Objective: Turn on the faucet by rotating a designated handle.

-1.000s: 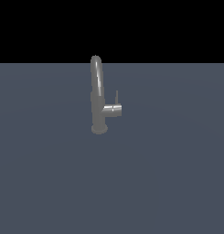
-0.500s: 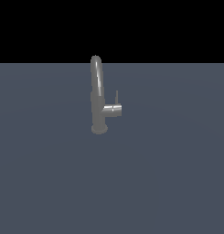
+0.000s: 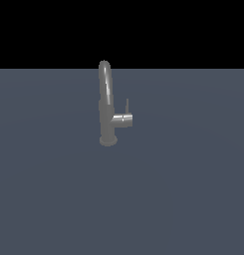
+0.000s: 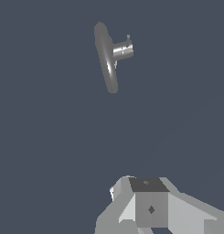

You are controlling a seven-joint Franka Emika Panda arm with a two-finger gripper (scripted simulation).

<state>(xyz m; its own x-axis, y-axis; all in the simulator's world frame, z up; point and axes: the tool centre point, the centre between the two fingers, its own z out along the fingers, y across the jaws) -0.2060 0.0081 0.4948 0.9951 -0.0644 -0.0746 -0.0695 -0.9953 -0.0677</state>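
The faucet [image 3: 106, 102] is a tall slim grey metal one with an arched spout, standing on a round base in the middle of the exterior view. A short stub points toward the exterior view's right, and the handle [image 3: 127, 106], a thin rod, rises upright from its end. From above, the wrist view shows the faucet [image 4: 106, 57] and the tip of the handle [image 4: 128, 37]. My gripper [image 4: 141, 188] appears only in the wrist view as grey blocks, well away from the faucet and touching nothing. Its finger gap is not clear.
A flat dark blue-grey surface [image 3: 183, 189] spreads around the faucet on every side. A black band fills the background above it. No arm shows in the exterior view.
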